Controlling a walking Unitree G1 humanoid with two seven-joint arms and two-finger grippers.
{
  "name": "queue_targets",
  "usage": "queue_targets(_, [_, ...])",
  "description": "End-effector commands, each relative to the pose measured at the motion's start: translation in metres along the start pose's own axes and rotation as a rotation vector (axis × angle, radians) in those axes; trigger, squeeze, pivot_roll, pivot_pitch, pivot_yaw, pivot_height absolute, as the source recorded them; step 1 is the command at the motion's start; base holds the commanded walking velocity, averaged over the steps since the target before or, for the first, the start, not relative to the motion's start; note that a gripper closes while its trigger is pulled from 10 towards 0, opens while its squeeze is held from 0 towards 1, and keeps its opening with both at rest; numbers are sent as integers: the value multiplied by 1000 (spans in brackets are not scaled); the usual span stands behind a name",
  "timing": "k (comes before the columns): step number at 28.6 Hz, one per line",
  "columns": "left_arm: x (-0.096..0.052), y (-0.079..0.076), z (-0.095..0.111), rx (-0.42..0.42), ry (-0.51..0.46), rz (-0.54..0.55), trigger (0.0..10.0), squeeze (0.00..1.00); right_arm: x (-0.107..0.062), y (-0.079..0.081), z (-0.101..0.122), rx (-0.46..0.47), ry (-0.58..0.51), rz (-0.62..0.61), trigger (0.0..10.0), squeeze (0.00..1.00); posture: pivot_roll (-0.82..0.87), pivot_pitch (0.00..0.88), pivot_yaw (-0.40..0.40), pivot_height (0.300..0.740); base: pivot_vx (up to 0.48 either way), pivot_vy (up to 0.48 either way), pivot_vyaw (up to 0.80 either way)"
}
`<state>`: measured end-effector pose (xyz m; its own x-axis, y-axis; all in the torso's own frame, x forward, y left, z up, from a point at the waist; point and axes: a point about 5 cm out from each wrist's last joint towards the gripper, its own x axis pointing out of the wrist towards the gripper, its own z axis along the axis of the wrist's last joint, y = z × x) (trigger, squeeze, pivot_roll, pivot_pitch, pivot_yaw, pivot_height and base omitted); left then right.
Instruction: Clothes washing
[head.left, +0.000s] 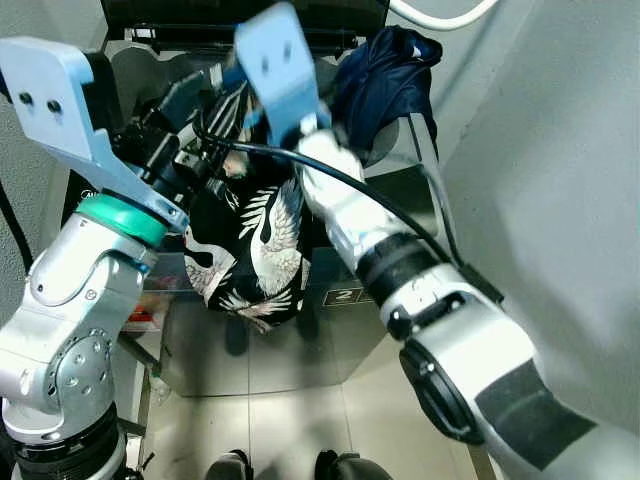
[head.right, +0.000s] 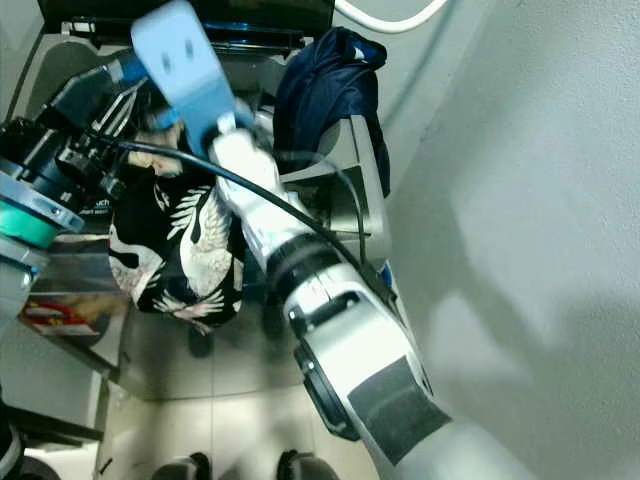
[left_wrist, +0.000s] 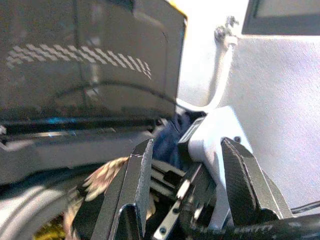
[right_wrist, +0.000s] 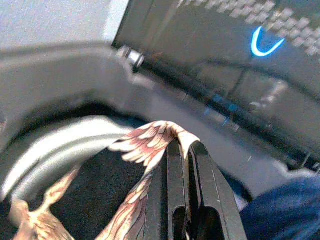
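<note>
Right gripper (right_wrist: 182, 150): fingers pressed together on a fold of the printed garment (head.left: 262, 250), a black cloth with pale crane figures. The pinched fold sits at the fingertips, and the cloth falls away beneath them. In the head views the garment hangs from the level of the washer (head.left: 330, 300) opening, down over the machine's front, in front of the open lid (head.left: 425, 190). Its lower end hangs free above the floor (head.left: 290, 410).

Left gripper (left_wrist: 187, 165): fingers spread apart, nothing between them. It is raised just beside the right arm's wrist, and through the gap the wrist view shows that arm's pale bracket and black cable. The printed garment lies just below and beside the left fingers; contact cannot be confirmed.

A second item, a navy garment (head.left: 385, 70), is lying on the back corner of the washer's top, on the robot's right of the printed one and apart from both grippers.

The washer's dark open lid (right_wrist: 240, 60) stands above the opening, with a blue lit mark on it. The drum rim (right_wrist: 55, 145) shows beneath the held cloth, and the black body of the garment lies across it.
</note>
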<state>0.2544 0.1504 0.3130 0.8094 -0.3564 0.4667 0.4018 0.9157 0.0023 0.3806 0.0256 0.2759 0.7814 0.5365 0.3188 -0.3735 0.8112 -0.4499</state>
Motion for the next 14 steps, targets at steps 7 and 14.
queue_targets(7, [1,-3,2,-7,-8,-7,10000,0,-15,-4,-13,87,-34,185,10000,1000,70,101,0,740,0,0,0])
queue_targets(14, [1,-1,2,-4,-5,0,10000,0,-30,-19,-10,214,-115,219,10000,1000,74,112,-2,740,0,0,0])
